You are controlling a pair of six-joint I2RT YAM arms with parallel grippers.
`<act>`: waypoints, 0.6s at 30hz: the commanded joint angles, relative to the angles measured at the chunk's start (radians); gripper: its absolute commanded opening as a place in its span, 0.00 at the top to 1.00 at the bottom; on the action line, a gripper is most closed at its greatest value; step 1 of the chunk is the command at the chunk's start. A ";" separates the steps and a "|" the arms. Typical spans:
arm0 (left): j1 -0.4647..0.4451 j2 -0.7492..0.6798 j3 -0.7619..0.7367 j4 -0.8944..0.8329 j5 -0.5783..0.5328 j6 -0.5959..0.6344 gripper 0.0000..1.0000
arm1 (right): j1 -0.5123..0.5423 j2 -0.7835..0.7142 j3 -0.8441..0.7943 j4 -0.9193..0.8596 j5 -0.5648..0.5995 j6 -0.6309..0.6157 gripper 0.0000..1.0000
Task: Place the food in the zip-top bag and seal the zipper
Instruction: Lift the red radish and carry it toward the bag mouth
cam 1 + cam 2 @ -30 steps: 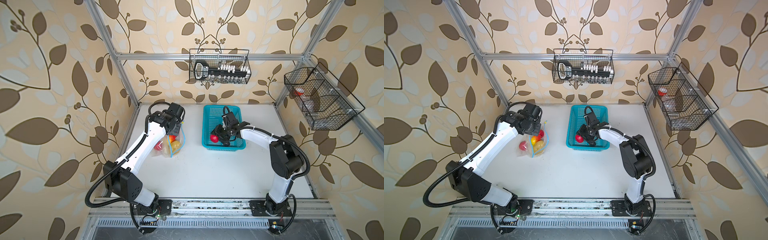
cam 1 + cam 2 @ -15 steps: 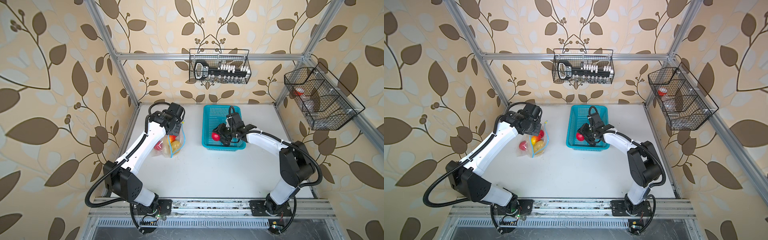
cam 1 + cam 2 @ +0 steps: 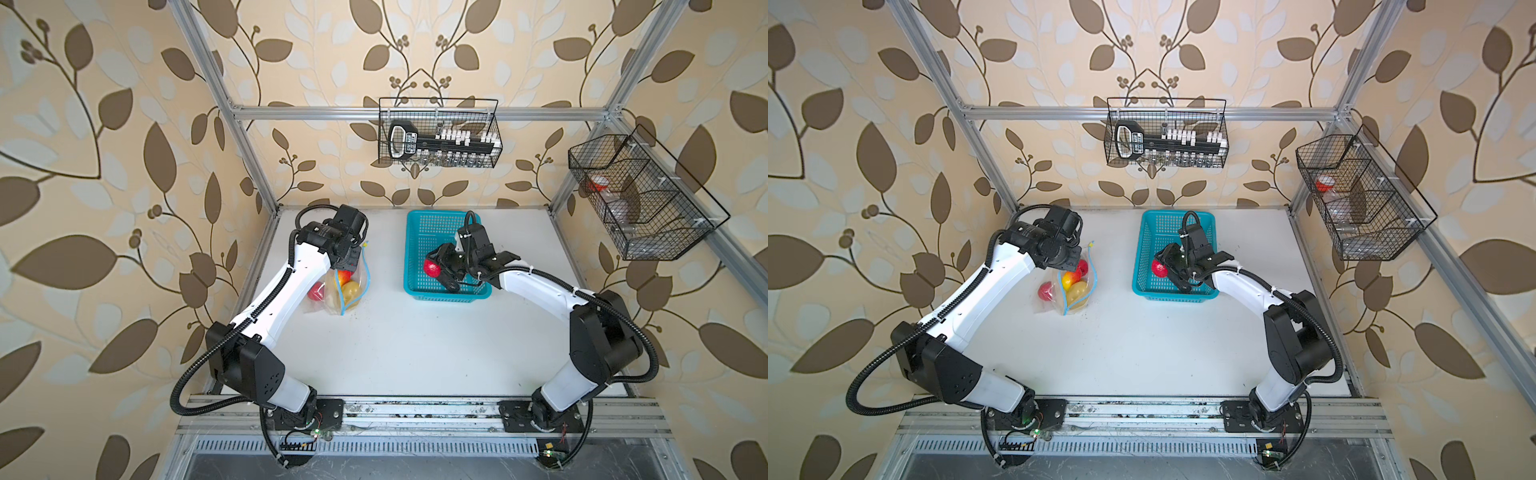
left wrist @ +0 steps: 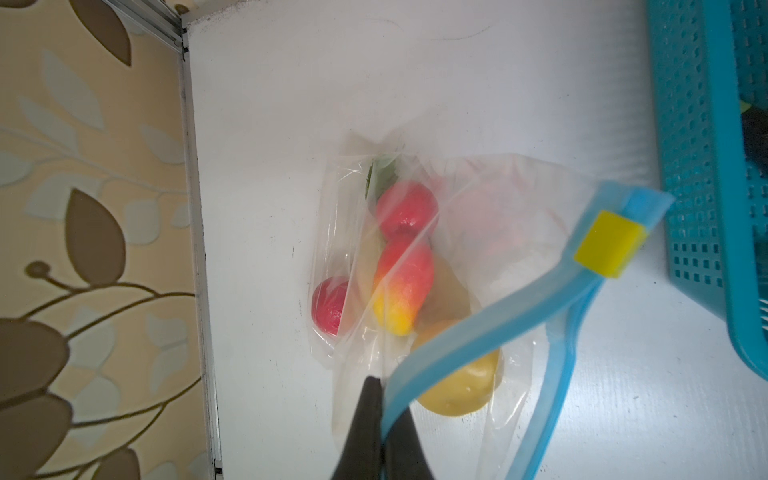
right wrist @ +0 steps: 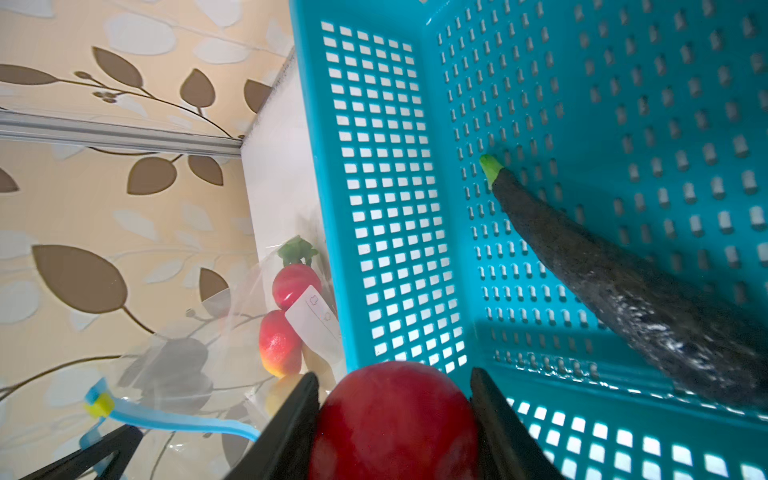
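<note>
Over basket (image 3: 432, 232): right hand (image 3: 435, 270) grips tomato (image 5: 395, 419) | left hand (image 4: 380, 399) pinches zipper (image 4: 478, 328) | bag label (image 5: 311, 316) seemingly unreadable.

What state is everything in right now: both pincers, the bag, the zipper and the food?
Left pincer: shut on the zipper, holding that lip up.
Right pincer: shut on a red tomato, above the turquoise basket.
Zip-top bag: open, partly filled.
Zipper: unsealed, yellow slider at one end.
Eggplant: lying loose in the basket.
Pepper: inside the bag.
</note>
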 commanded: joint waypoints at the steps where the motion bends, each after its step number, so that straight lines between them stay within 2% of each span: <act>1: 0.009 -0.042 0.006 -0.002 0.012 -0.005 1.00 | 0.009 -0.035 -0.014 0.028 -0.009 0.023 0.61; 18: 0.009 -0.029 0.013 -0.008 0.025 -0.011 1.00 | 0.095 -0.009 0.062 0.083 -0.050 0.063 0.60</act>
